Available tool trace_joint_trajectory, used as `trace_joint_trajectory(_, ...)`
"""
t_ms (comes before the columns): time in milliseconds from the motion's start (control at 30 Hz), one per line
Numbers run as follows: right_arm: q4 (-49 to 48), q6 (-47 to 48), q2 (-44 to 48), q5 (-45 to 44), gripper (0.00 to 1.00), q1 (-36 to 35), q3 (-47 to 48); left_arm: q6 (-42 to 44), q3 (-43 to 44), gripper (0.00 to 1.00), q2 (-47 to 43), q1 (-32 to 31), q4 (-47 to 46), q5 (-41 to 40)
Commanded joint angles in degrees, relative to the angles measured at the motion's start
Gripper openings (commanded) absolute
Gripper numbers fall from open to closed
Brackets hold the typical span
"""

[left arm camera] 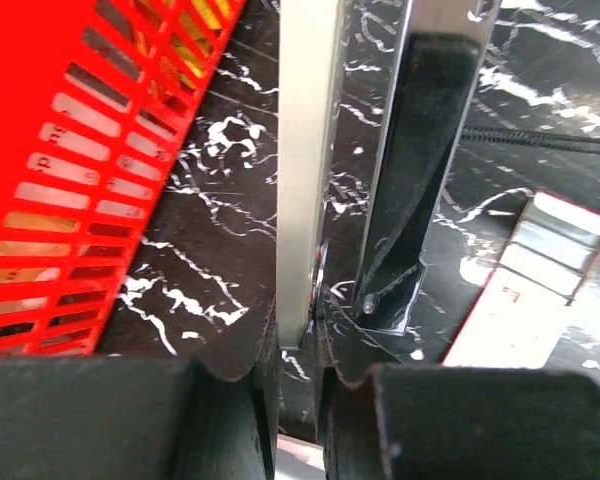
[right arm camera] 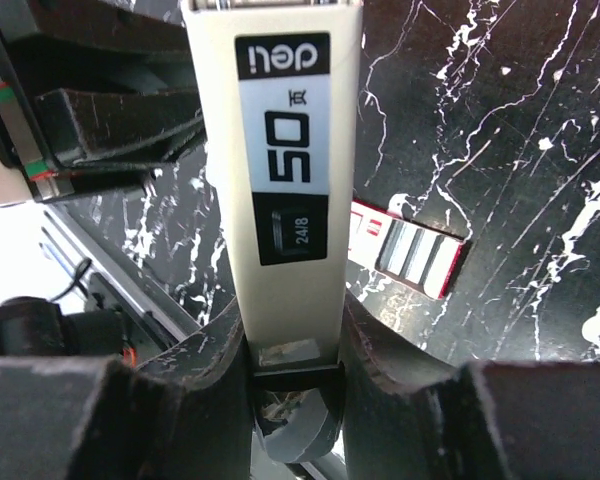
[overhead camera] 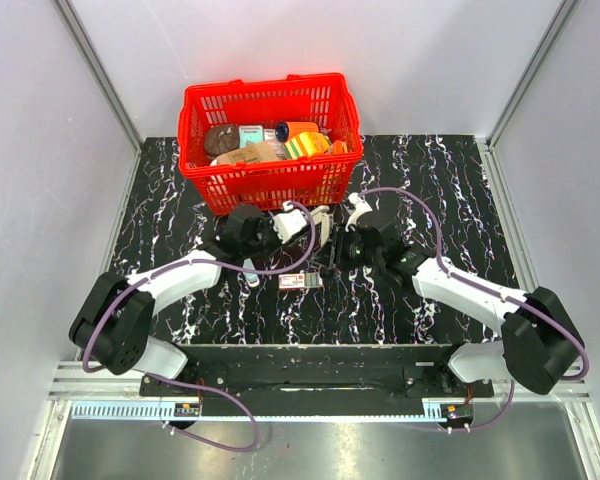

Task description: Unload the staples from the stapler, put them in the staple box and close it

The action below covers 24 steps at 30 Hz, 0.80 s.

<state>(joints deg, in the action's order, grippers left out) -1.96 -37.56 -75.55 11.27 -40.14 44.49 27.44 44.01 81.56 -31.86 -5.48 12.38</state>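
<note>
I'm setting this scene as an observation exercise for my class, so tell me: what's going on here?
Both arms meet in front of the red basket, working on the stapler. The right gripper is clamped on its pale labelled top. The left gripper is shut at the side of that pale top, which stands apart from the dark part. Whether it has been emptied yet, I cannot tell. A small printed box lies on the table beside them.

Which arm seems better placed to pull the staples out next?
Probably the left: the left gripper is already at the stapler's pale top and could move over to draw the staples away, while the right gripper clamps the stapler and best just holds it.
</note>
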Motion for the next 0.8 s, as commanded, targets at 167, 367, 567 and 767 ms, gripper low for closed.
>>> trace_joint_trajectory(167, 12.5, 9.6, -2.3, -0.8, 0.0, 0.7, 4.4, 12.6, -3.2, 0.0, 3.0, 0.5, -17.3, -18.1)
trace_joint_trajectory(367, 16.1, 11.7, -3.3, -2.2, 0.0, 0.7, 4.8, 19.2, -7.4, 0.0, 5.1, -1.5, -28.1, -24.7)
trace_joint_trajectory(567, 16.3, 12.1, -2.9, -2.5, 0.0, 0.7, 4.5, 23.2, -8.4, 0.0, 8.0, -3.4, -34.6, -28.5)
trace_joint_trajectory(767, 14.7, 10.5, -1.8, -2.8, 0.0, 0.7, 5.0, 15.7, -5.3, 0.02, 5.3, -4.1, -25.9, -26.2)
